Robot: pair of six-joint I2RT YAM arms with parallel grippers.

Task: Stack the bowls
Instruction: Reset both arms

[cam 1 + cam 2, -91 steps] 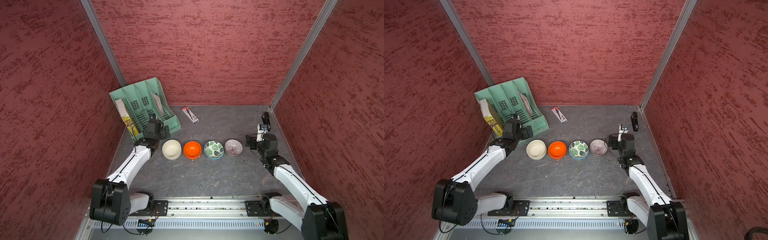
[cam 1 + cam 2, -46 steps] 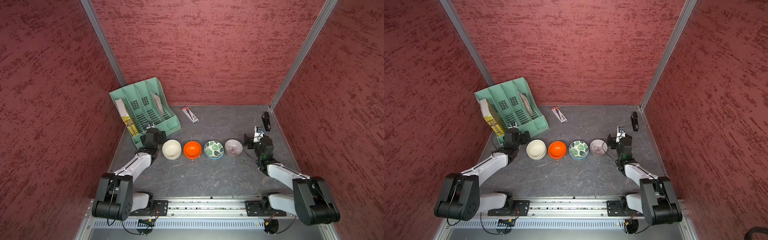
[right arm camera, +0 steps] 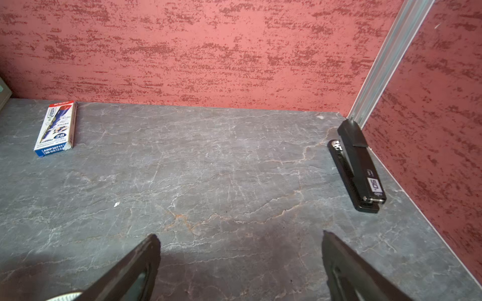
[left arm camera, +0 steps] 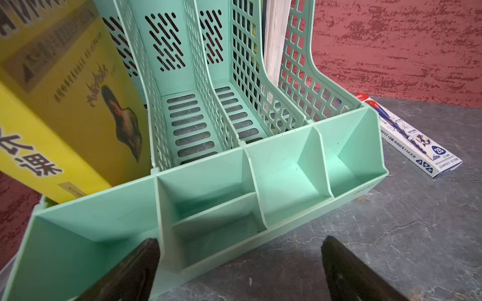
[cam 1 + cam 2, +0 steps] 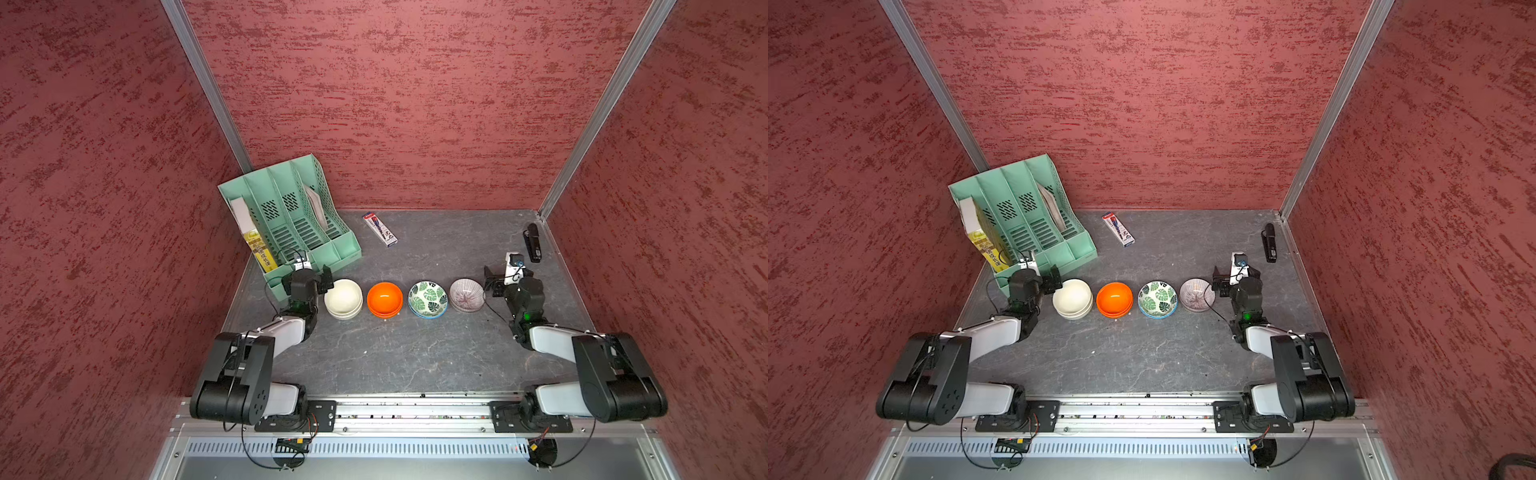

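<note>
Four bowl stacks stand in a row mid-table in both top views: cream bowls (image 5: 343, 298), orange bowls (image 5: 384, 299), a green-leaf bowl (image 5: 427, 299) and a purple-lined bowl (image 5: 466, 295). The cream and orange ones show a second rim underneath. My left gripper (image 5: 309, 273) sits low just left of the cream bowls, open and empty. In the left wrist view the left gripper (image 4: 240, 241) faces the green organizer. My right gripper (image 5: 508, 276) is low just right of the purple-lined bowl, open and empty. In the right wrist view the right gripper (image 3: 240, 237) has bare table between its fingers.
A green file organizer (image 5: 291, 220) with a yellow book (image 5: 257, 245) stands at the back left, close to my left gripper. A pencil box (image 5: 380, 229) lies behind the bowls. A black stapler (image 5: 532, 243) lies by the right wall.
Both arms have folded back toward the front rail, bringing the grippers lower and nearer beside the ends of the row. The bowls have not moved.
</note>
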